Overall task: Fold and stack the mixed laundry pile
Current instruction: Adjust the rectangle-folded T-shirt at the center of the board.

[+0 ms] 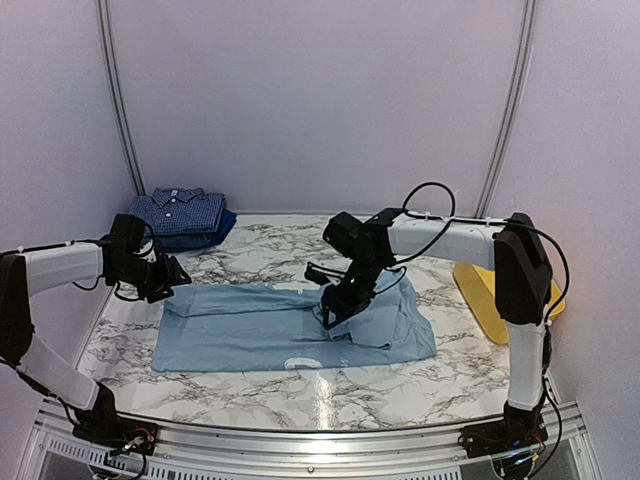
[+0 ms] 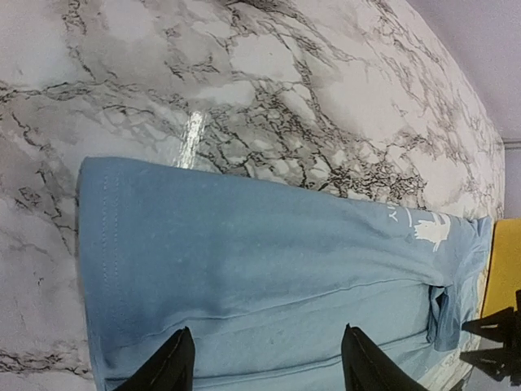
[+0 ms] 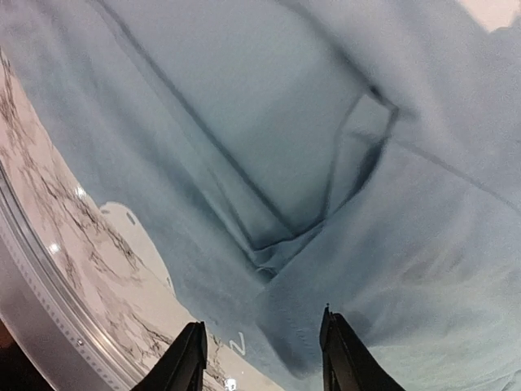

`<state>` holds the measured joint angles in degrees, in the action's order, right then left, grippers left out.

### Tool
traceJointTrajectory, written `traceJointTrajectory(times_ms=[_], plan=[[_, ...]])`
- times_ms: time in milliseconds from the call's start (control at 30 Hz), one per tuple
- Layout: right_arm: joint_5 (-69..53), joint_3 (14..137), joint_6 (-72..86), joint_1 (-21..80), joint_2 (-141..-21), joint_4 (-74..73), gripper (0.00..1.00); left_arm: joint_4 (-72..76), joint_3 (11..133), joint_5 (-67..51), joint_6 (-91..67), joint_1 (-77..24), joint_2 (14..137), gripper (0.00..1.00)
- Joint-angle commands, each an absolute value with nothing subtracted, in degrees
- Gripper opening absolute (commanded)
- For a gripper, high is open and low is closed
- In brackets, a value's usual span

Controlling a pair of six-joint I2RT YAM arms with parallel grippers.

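The marble table [image 1: 250, 390] carries the light-blue T-shirt [image 1: 250, 335] flat across its middle, with its right part folded in on itself. A small white print by the near hem is too small to read. The right gripper [image 1: 338, 305] points down over the T-shirt's right-centre, on an arm that reaches leftward from a raised elbow. In the right wrist view only its fingertips [image 3: 189, 358] show, apart and empty above a creased fold; I cannot tell whether they touch it. The left gripper [image 1: 172, 274] sits at the T-shirt's far-left corner on a level, outstretched arm, its jaws spread and holding nothing. The right arm partly hides the yellow tub [image 1: 485, 305]. In the far-left corner the folded checked shirt [image 1: 180, 212] lies on a dark-blue piece [image 1: 208, 238], covering most of it.
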<state>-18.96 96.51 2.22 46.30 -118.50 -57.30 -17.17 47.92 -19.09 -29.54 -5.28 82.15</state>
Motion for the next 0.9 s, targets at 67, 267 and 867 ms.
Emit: traceJointTrajectory(times_ms=[67,267,867], plan=[[-23.35,95.74,8.33,31.69,-112.88,-45.71,0.44,-15.84,53.19,-20.88,-25.03,-5.76,86.85,0.64],[-25.35,94.23,12.76,22.98,-117.31,-38.44,0.44,-15.44,58.59,-23.27,-24.45,-7.1,95.2,0.64],[-13.19,99.99,9.77,15.8,-131.87,-39.19,0.45,-16.0,51.25,-10.53,-29.89,-0.52,96.45,0.64]])
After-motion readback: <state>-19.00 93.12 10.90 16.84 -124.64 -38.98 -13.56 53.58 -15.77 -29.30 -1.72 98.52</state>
